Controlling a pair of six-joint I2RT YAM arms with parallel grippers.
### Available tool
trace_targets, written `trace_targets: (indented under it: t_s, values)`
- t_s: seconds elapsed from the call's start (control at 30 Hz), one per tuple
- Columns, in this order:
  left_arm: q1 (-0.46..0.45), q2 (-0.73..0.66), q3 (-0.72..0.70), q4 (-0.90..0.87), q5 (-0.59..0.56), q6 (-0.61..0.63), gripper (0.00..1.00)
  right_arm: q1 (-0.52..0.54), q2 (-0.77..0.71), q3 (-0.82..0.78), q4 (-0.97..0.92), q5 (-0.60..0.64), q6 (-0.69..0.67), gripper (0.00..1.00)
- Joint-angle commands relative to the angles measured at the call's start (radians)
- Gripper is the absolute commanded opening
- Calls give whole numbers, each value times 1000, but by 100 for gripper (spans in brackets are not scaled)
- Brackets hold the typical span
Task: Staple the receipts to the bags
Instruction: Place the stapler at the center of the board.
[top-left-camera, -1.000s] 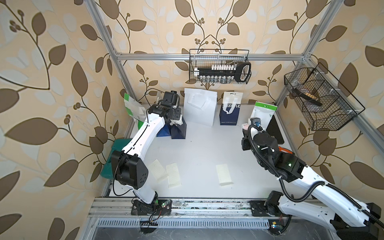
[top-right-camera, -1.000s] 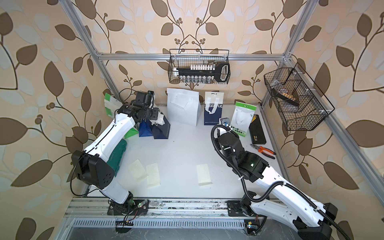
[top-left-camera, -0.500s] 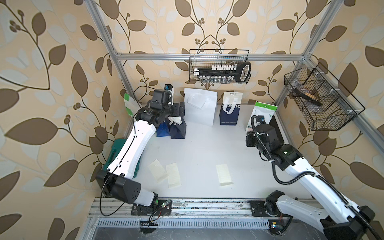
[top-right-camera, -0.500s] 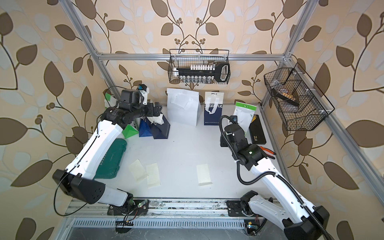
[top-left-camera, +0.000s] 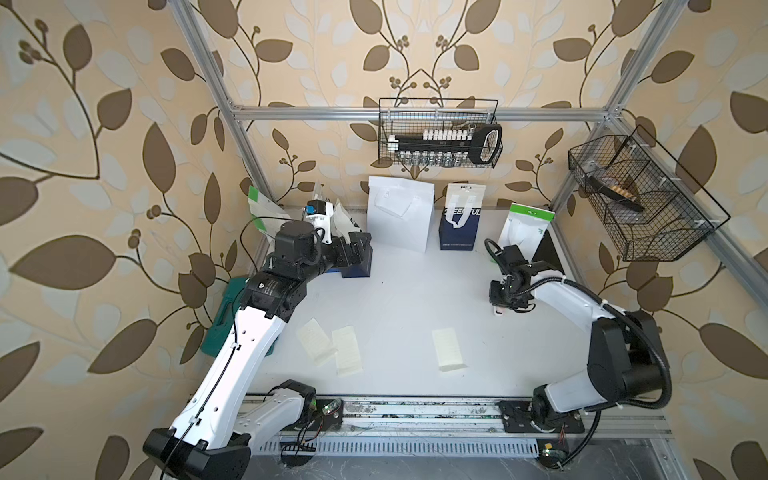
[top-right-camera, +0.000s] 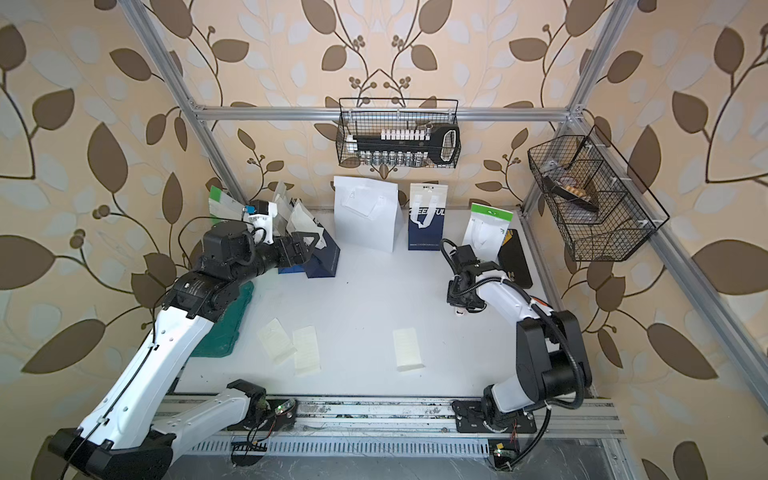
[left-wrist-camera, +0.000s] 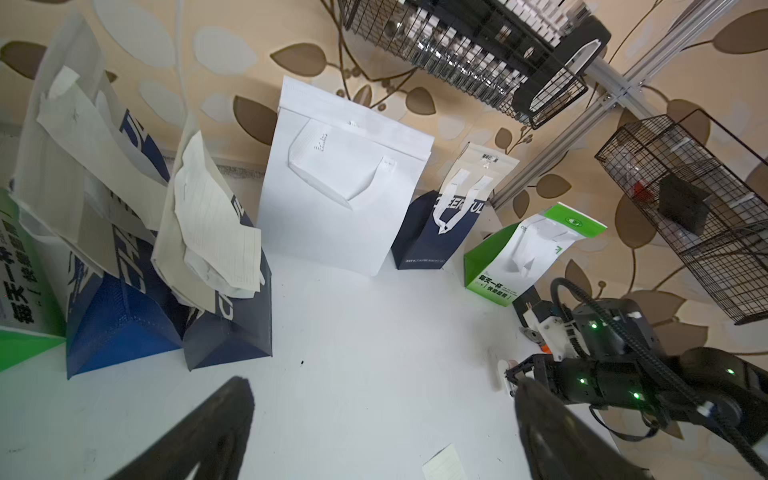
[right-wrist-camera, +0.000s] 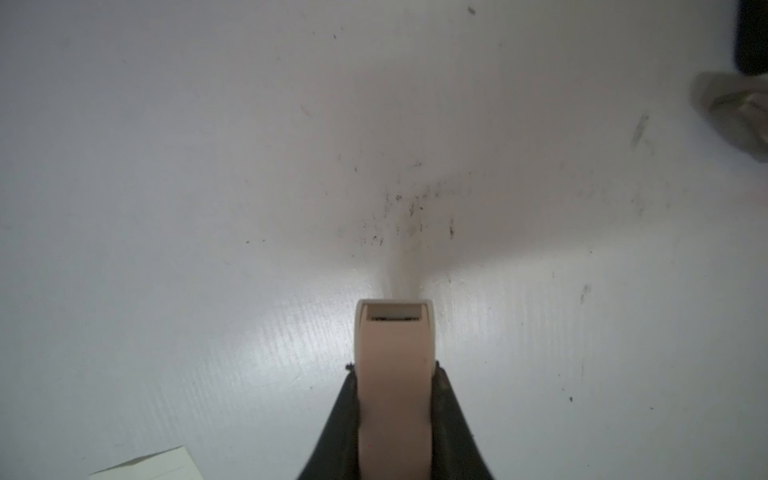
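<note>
Several bags stand along the back wall: a white-and-green bag (top-left-camera: 259, 212), a blue bag (left-wrist-camera: 120, 316), a navy bag (top-left-camera: 357, 266), a plain white bag (top-left-camera: 399, 220), a navy CHEERFUL bag (top-left-camera: 461, 226) and a second white-and-green bag (top-left-camera: 525, 228). Receipts hang on the blue bag and the navy bag. Three loose receipts (top-left-camera: 316, 338) (top-left-camera: 347, 349) (top-left-camera: 448, 348) lie flat near the front. My left gripper (top-left-camera: 359, 249) (left-wrist-camera: 382, 386) is open and empty beside the navy bag. My right gripper (top-left-camera: 503, 301) (right-wrist-camera: 395, 374) is shut on a pink stapler (right-wrist-camera: 392, 353), pointing down at the table.
A teal case (top-left-camera: 220, 320) lies at the left edge under my left arm. Wire baskets hang on the back wall (top-left-camera: 440, 137) and the right wall (top-left-camera: 640, 199). A black flat object (top-left-camera: 548, 253) and orange-handled pliers (top-right-camera: 540, 303) lie at the right edge.
My left gripper has opened fully and drawn back from the top of the navy bag. My right arm has carried the stapler from the right white-and-green bag toward the front.
</note>
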Motion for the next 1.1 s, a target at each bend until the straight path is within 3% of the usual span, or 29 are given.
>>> trace_targets:
  t_s: [0.0,0.17,0.4,0.57,0.83,1.07]
  values:
    - [5,-22,-1,29,29,-5,99,-8,50,33,-53,2,3,0]
    - [5,-30,-6,30,31,9,99,-17,111,58,-80,27,-4,1]
    - [5,-19,8,16,41,23,99,-21,118,75,-88,40,-15,41]
    - [5,-14,13,11,40,29,99,-21,92,82,-79,29,-17,52]
    - [5,-19,7,16,60,16,99,-26,-160,165,-74,81,-23,71]
    - [5,-28,-17,31,92,-8,99,-137,-274,300,55,119,44,77]
